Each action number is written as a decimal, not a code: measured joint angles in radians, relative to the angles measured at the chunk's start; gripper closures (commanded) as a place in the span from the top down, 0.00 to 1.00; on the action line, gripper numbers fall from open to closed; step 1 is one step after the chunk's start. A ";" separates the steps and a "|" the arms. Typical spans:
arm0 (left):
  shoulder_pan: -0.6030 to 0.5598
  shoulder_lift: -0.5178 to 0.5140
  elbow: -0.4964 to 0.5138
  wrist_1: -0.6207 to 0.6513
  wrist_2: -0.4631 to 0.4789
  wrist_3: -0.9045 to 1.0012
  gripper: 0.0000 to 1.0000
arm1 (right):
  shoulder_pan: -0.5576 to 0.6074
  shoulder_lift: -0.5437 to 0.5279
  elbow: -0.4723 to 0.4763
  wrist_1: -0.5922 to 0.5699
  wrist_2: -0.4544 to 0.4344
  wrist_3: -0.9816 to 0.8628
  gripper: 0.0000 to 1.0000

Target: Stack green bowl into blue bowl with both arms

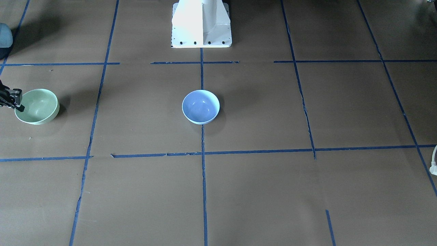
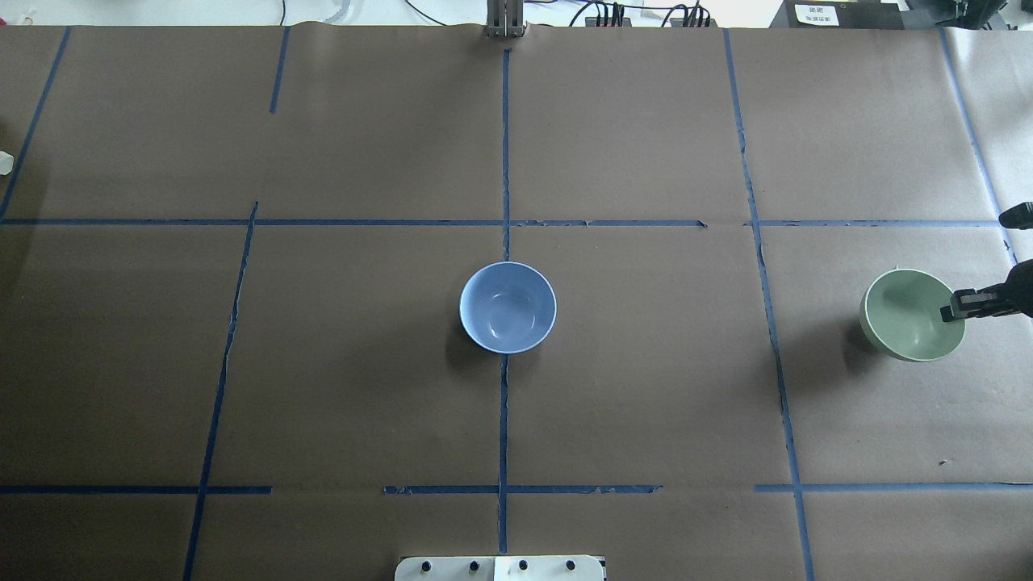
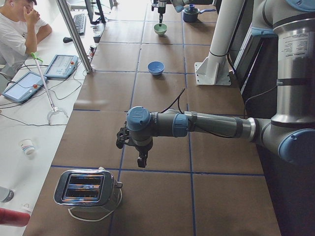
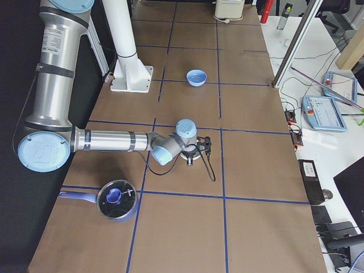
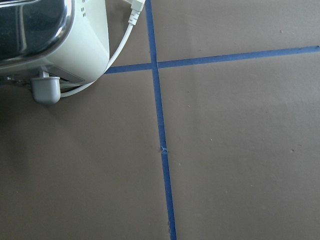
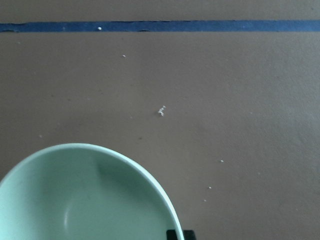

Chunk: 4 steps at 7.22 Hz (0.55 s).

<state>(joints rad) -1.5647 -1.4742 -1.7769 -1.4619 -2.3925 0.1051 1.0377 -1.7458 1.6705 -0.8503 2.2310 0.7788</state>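
Bowls come to two: one green, one blue. The green bowl [image 2: 900, 323] sits on the brown worktop [image 2: 646, 403], far over on the robot's right side. The blue bowl [image 2: 508, 307] sits upright in the middle, on a blue tape line [image 2: 503, 420], well apart from the green one. Brown worktop and tape lie between them.

There are two arms. The right arm [image 4: 108, 140] reaches to the green bowl. Its end effector [image 2: 955, 310] is at the bowl's outer rim, and it is pinching the rim. The left arm [image 3: 211, 125] is far from both bowls. Its end effector [image 3: 141, 160] points down over the worktop, and I cannot tell if its fingers are apart or together.

One shiny toaster [image 3: 86, 189] stands near the left end effector. One pot [image 4: 116, 200] with a blue handle stands near the right arm.
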 measured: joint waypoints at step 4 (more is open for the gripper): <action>0.002 -0.003 -0.016 0.000 -0.001 -0.003 1.00 | -0.056 0.319 0.179 -0.412 0.016 0.287 0.00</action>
<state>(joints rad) -1.5629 -1.4774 -1.7924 -1.4619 -2.3930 0.1024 0.9817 -1.4269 1.8493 -1.2621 2.2470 1.0660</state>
